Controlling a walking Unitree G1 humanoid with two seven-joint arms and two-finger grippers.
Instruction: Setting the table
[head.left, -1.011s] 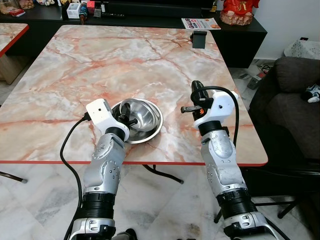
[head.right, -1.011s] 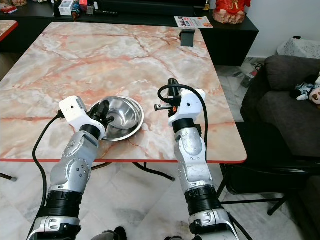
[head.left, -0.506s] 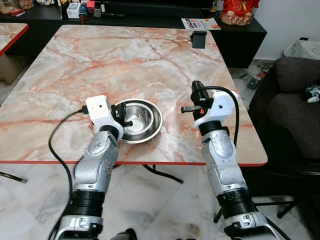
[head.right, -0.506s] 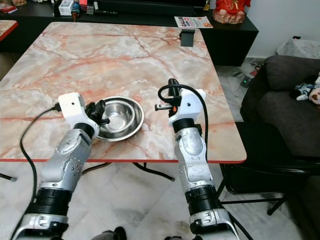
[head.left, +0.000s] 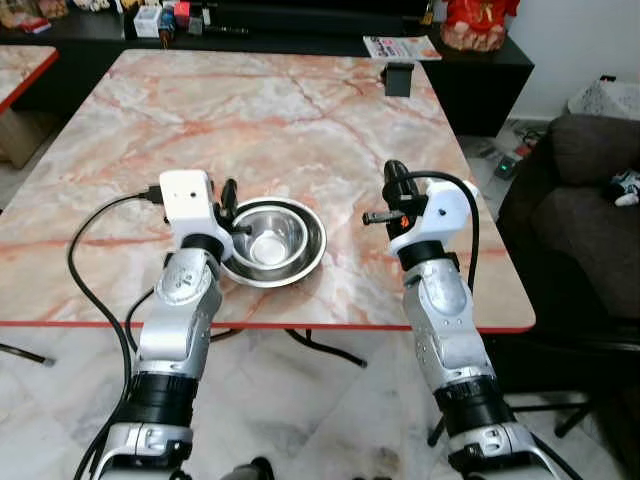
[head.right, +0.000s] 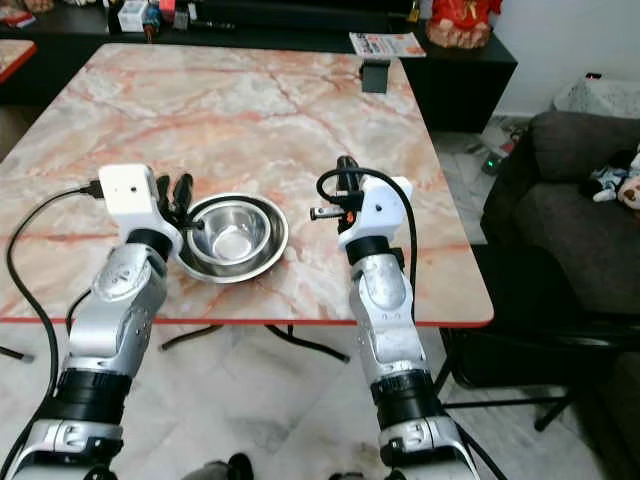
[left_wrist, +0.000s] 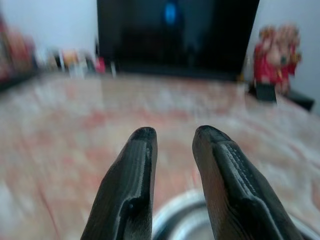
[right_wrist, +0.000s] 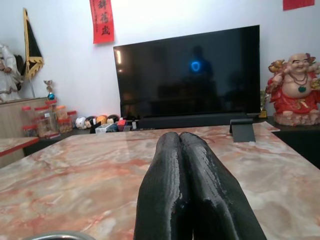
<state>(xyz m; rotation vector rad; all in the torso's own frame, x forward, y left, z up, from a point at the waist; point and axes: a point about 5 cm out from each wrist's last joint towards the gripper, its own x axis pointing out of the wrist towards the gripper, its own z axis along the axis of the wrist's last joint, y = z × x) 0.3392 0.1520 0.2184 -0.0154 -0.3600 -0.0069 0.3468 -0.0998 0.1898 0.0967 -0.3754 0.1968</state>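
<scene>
The left pincer (head.left: 228, 200) has let go of the steel bowl (head.left: 272, 241) and drawn back to its rim, fingers (left_wrist: 131, 170) now spread with nothing between them. The bowl rests inside a larger one on the marble worktop (head.left: 250, 120) near the front edge, so this placement looks done. The right pincer (head.left: 393, 180) hovers beside it, pressed together.

The left wrist view is blurred throughout: the marble table (left_wrist: 75, 130) and the red figure (left_wrist: 272, 62) behind it are soft smears, and the small items along the far shelf (left_wrist: 75, 60) cannot be told apart. The steel bowl (left_wrist: 180, 222) is cut off by that picture's lower edge and partly hidden behind the fingers (left_wrist: 132, 190). In the head views, the left gripper (head.left: 228, 200) covers part of the bowl's near-left rim.
</scene>
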